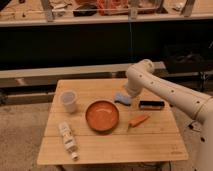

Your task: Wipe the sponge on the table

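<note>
The white arm reaches in from the right and bends down over the back of the wooden table (115, 149), so the gripper (127, 93) sits at the light-blue sponge (121, 99); whether it is open or closed cannot be told. The sponge lies on the tabletop just behind the orange bowl (102, 116), left of a black flat bar (151, 104). A carrot (139, 120) lies right of the bowl. A translucent cup (68, 101) stands at the left, and a white bottle (67, 141) lies on its side near the front left.
</note>
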Robot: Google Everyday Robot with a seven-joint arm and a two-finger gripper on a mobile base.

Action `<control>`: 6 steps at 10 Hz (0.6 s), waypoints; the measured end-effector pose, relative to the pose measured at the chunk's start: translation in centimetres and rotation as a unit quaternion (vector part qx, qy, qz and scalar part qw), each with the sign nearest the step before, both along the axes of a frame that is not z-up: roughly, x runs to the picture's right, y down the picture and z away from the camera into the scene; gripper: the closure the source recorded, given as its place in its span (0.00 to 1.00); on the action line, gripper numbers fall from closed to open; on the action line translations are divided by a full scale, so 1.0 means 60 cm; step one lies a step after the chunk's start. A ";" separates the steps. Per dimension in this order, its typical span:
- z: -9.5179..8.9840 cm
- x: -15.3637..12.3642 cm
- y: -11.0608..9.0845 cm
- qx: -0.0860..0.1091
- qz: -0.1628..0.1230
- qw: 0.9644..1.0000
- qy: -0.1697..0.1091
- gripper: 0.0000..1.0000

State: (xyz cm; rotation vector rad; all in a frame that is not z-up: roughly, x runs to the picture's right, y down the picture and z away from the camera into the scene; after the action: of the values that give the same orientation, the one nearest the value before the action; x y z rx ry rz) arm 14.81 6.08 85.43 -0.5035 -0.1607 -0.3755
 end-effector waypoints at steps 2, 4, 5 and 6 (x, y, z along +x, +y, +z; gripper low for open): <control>0.005 0.000 0.003 -0.003 -0.009 1.000 -0.004 0.20; 0.014 -0.009 0.005 -0.007 -0.023 1.000 -0.011 0.20; 0.016 -0.013 0.005 -0.009 -0.027 1.000 -0.014 0.20; 0.020 -0.014 0.008 -0.013 -0.034 0.999 -0.017 0.20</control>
State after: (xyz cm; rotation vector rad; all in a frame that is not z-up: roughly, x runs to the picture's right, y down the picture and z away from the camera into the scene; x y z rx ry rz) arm 13.95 6.56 86.62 -0.5284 -0.1820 -0.4483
